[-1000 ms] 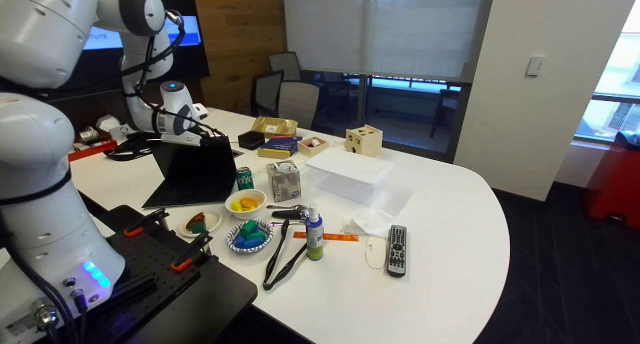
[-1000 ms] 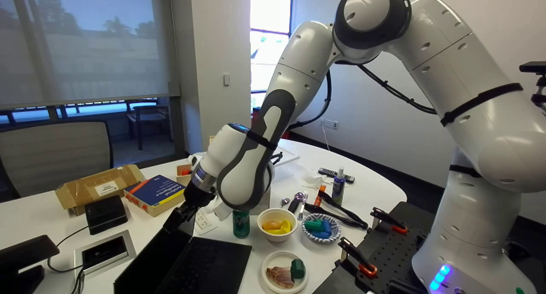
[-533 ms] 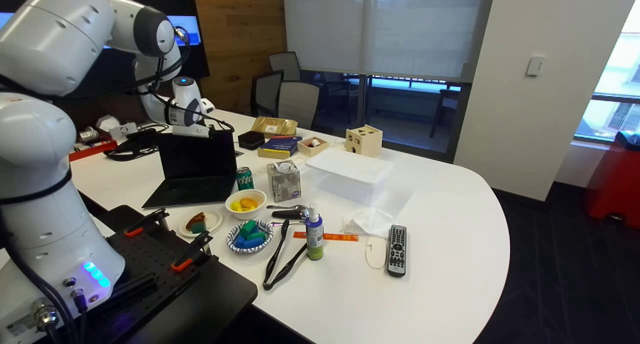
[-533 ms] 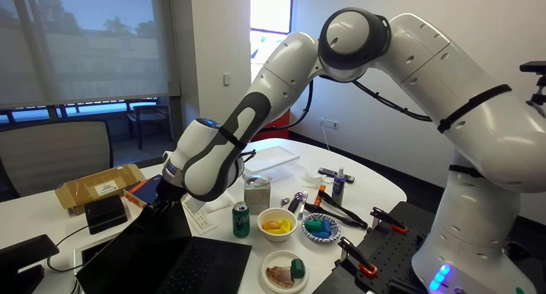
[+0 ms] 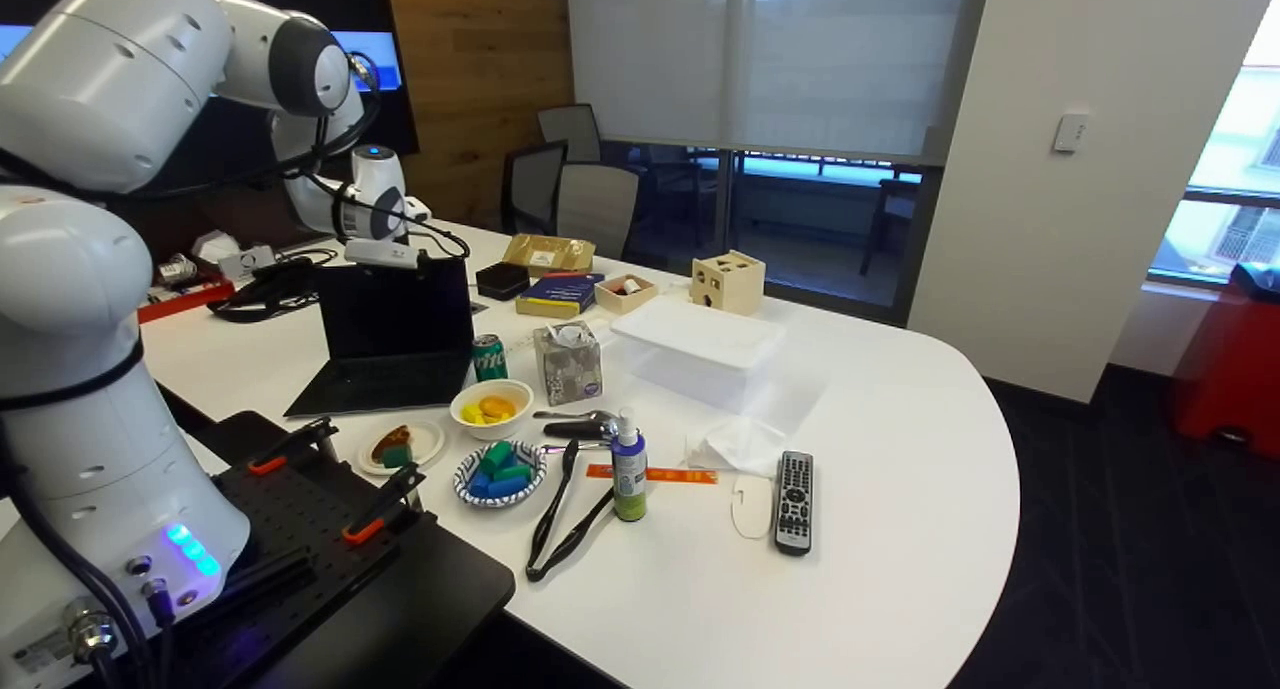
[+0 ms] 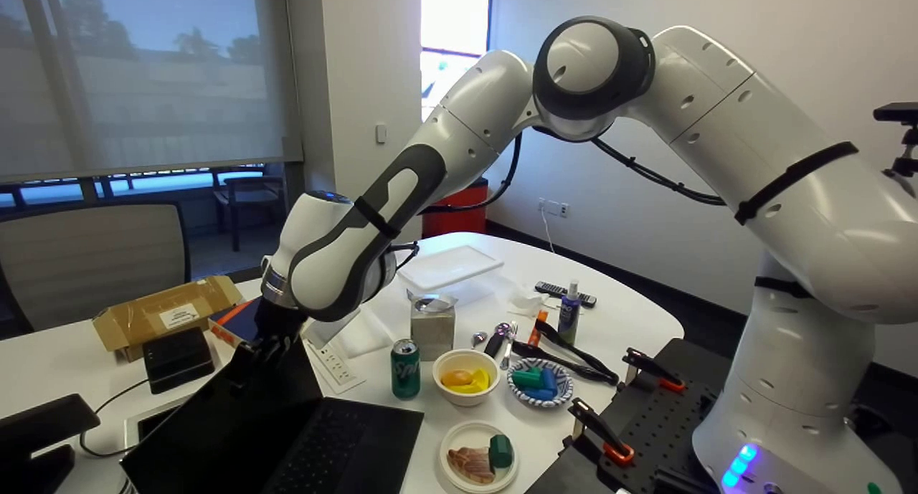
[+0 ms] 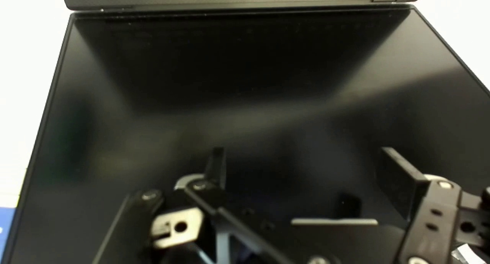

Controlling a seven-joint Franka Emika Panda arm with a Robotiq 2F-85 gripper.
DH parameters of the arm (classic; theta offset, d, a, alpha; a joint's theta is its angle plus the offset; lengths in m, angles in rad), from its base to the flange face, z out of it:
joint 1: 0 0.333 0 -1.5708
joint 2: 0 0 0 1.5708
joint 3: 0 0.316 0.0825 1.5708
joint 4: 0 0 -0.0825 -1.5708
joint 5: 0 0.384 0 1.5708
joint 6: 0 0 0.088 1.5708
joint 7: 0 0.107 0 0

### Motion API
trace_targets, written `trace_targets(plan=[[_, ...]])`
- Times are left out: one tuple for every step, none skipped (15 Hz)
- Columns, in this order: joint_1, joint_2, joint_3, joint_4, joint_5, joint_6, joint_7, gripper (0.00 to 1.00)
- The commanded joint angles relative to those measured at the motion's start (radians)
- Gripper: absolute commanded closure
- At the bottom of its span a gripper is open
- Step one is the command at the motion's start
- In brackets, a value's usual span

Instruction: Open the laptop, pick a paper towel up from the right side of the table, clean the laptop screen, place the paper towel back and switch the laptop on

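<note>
Can point(image 5: 490, 357) x1, reads "Sprite", at the laptop's point(image 5: 382, 381) 3 o'clock in an exterior view. Bottle point(image 5: 629, 474) x1, label too small to read. Bowls point(image 5: 490, 431) x2 at the can's 6 o'clock, clamps point(image 6: 601, 429) x2. Laptop x1, lid up. Paper towel point(image 5: 740, 443) on the table point(image 5: 900, 489), at the tissue box's point(image 5: 568, 367) 4 o'clock. Gripper point(image 7: 302, 160): jaws spread wide in front of the screen point(image 7: 237, 103), about 5 o'clock in the wrist view; contact unclear.

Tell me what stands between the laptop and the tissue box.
A green can stands between the laptop and the tissue box; both exterior views show it.
</note>
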Motion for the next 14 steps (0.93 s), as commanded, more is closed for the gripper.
trace_targets(plan=[[-0.006,-0.144,-0.021,-0.137,0.047,-0.054,0.027,0.00],[-0.001,-0.196,-0.044,-0.190,0.059,-0.047,0.057,0.00],[0.013,-0.257,-0.089,-0.252,0.064,-0.027,0.105,0.00],[0.021,-0.303,-0.128,-0.297,0.071,-0.020,0.145,0.00],[0.024,-0.341,-0.163,-0.339,0.074,-0.010,0.177,0.00],[0.030,-0.379,-0.204,-0.376,0.069,-0.005,0.207,0.00],[0.029,-0.418,-0.245,-0.420,0.063,0.006,0.232,0.00],[0.028,-0.458,-0.286,-0.461,0.057,0.017,0.256,0.00],[0.028,-0.493,-0.332,-0.501,0.045,0.034,0.279,0.00],[0.027,-0.524,-0.379,-0.538,0.033,0.049,0.302,0.00],[0.027,-0.554,-0.431,-0.572,0.016,0.069,0.321,0.00],[0.033,-0.579,-0.493,-0.605,-0.012,0.098,0.344,0.00],[0.040,-0.598,-0.563,-0.632,-0.048,0.125,0.365,0.00],[0.055,-0.613,-0.642,-0.655,-0.080,0.151,0.388,0.00]])
